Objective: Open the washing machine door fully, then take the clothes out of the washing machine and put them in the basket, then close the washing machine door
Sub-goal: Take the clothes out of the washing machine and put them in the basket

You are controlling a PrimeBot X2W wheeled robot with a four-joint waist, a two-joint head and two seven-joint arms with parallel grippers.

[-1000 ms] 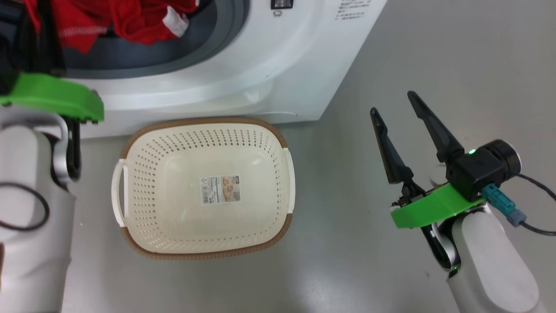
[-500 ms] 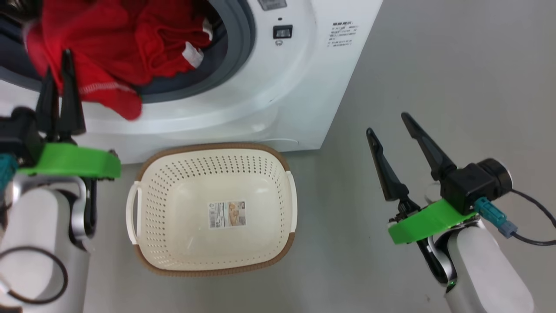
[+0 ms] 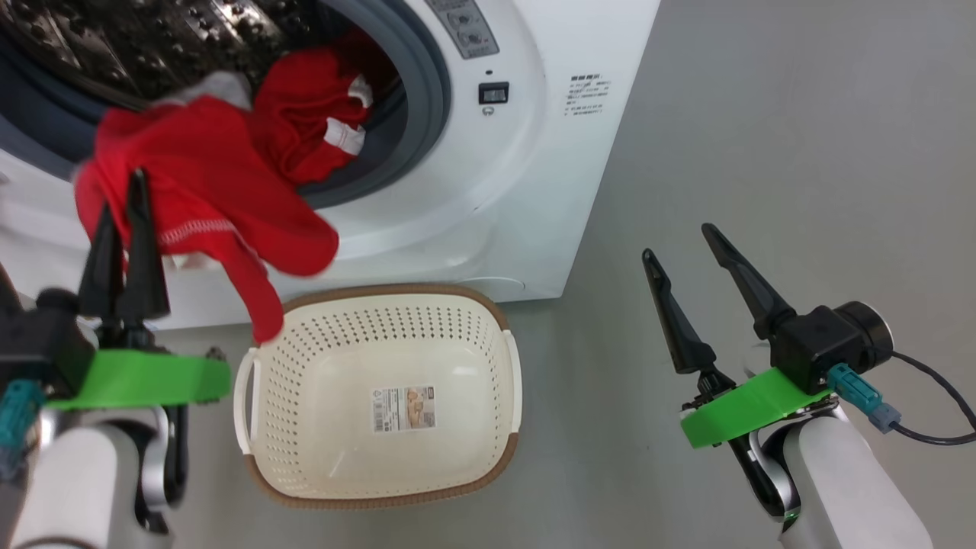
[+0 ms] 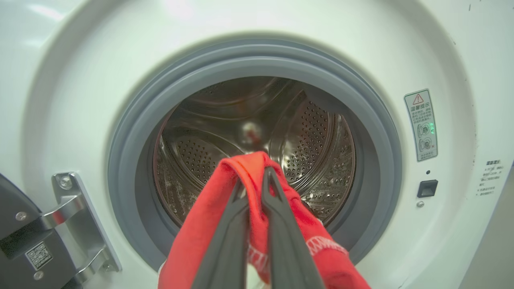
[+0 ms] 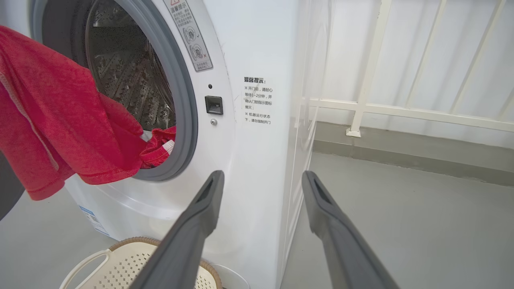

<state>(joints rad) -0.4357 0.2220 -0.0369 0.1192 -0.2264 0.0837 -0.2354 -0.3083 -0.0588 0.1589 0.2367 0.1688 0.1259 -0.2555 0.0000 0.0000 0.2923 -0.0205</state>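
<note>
Grey floor, L pincer clamped on clothes, R pincer wide apart, empty — door mostly cropped.

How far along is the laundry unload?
Done: the door is swung off the washing machine opening, drum exposed. In hand: left end effector is shut on a red garment hanging outside the opening, over the basket's corner in the head view. Left: basket is empty, more red fabric lies on the grey ring, door not yet closed. Right end effector is open.
</note>
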